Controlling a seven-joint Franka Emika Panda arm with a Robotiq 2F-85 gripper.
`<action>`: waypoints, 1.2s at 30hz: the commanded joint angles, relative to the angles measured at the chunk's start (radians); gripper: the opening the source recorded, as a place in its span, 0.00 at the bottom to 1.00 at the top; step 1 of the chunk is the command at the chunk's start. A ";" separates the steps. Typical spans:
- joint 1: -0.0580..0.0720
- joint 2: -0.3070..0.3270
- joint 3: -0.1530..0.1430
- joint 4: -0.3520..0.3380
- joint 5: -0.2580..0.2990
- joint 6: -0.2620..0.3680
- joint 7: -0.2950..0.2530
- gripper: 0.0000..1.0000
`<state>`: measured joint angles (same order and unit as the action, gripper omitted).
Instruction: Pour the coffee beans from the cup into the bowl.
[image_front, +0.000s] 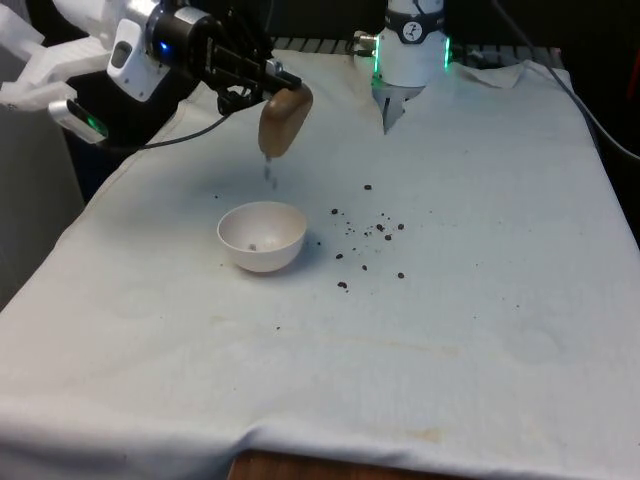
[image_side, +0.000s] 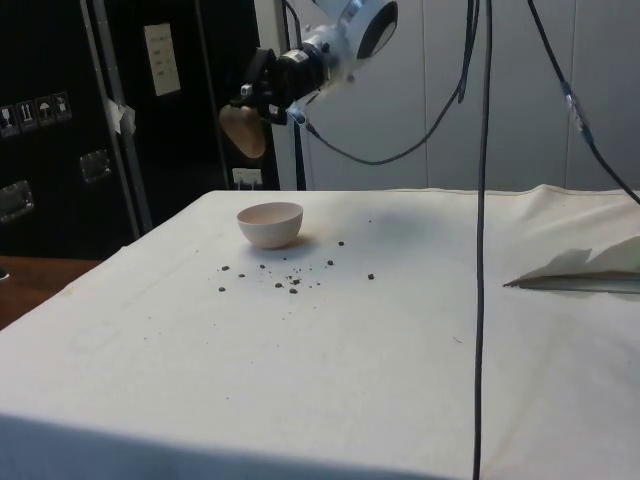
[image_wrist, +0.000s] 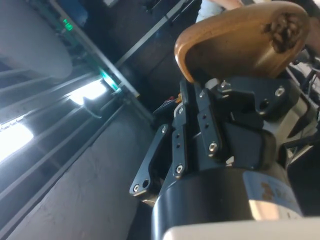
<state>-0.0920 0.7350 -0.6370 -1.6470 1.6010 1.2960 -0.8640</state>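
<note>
Brown cup tipping over the white bowl, beans falling

Brown and smooth, the cup is hanging mouth-down above the table, clamped in the black gripper, whose fingers are closing on its upper rim. In the front view it is sitting at about twelve o'clock from the bowl, well above it and apart from it, and a few coffee beans are dropping through the air between the cup's mouth and the bowl. That same view is looking down into the bowl, where a couple of dark beans are lying on the pale floor.

From the side view the falling beans are too small to make out, and the bowl's inside is hidden behind its wall; what this view is giving instead is height, with the cup hovering high over the bowl at roughly eleven o'clock from it. It is also showing the spilled beans lying on the white cloth near the bowl, on its camera-facing side. In the front view those spilled beans are spreading from about two to four o'clock of the bowl.

The wrist view is bringing the cup close: a rounded, glossy tan body, with a clump of dark beans showing at its open end, and the gripper pinching the rim
</note>
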 joint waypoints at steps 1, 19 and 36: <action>-0.013 0.013 0.005 0.015 0.009 -0.020 0.011 0.00; -0.035 0.091 -0.049 0.043 0.139 -0.173 0.030 0.00; -0.055 0.145 -0.063 0.061 0.254 -0.269 0.067 0.00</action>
<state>-0.1350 0.8750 -0.7110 -1.5980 1.8510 1.0360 -0.8120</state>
